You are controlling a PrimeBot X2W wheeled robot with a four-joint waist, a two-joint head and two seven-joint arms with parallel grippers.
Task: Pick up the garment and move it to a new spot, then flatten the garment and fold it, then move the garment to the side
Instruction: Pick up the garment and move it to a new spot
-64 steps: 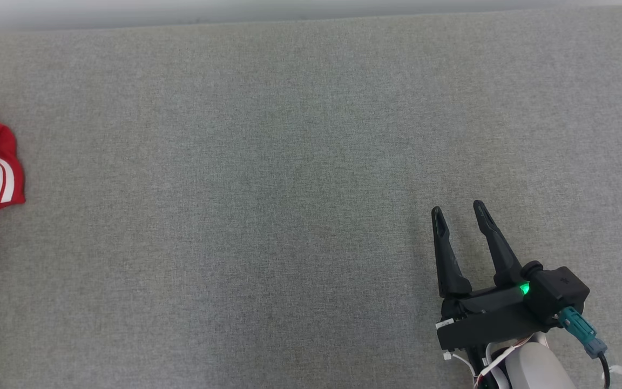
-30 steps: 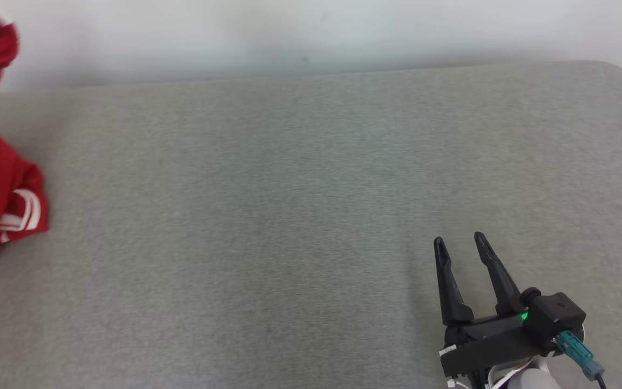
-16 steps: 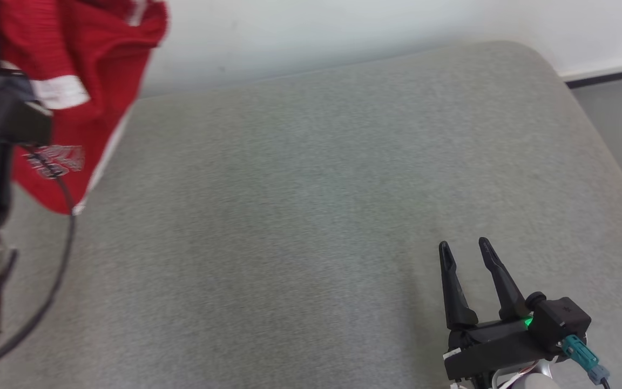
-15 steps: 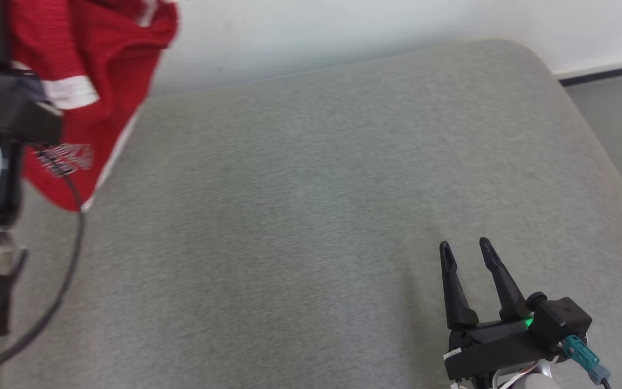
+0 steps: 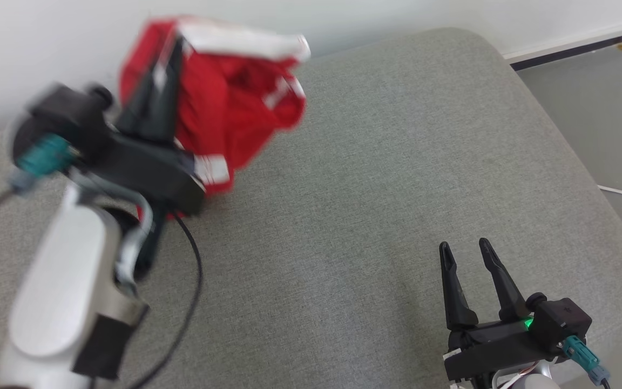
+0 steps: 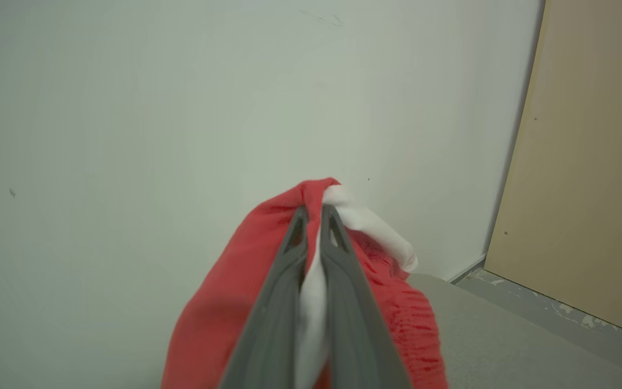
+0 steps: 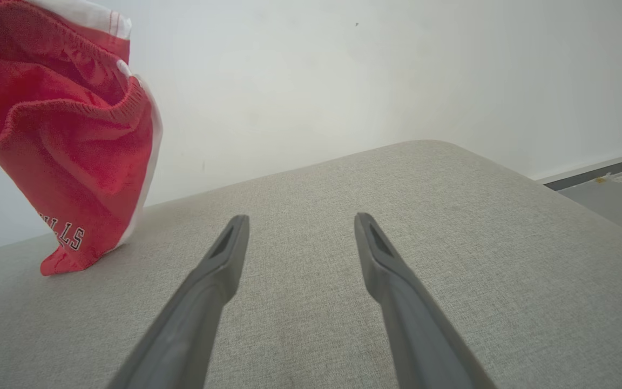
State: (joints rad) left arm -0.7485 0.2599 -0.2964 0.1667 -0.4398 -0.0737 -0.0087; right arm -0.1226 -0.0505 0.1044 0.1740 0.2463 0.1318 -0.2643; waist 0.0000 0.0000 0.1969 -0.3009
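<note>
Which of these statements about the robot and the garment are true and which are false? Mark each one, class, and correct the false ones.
1. The left gripper is shut on the red garment. True.
2. The right gripper holds a corner of the garment. False: it is open and empty, over the grey cushion.
3. The garment lies flat and folded on the cushion. False: it hangs bunched from the left gripper.
4. The garment has white trim. True.

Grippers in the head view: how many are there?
2. The black left gripper, upper left, is shut on the red-and-white fabric garment; the black right gripper, lower right, is open.
</note>
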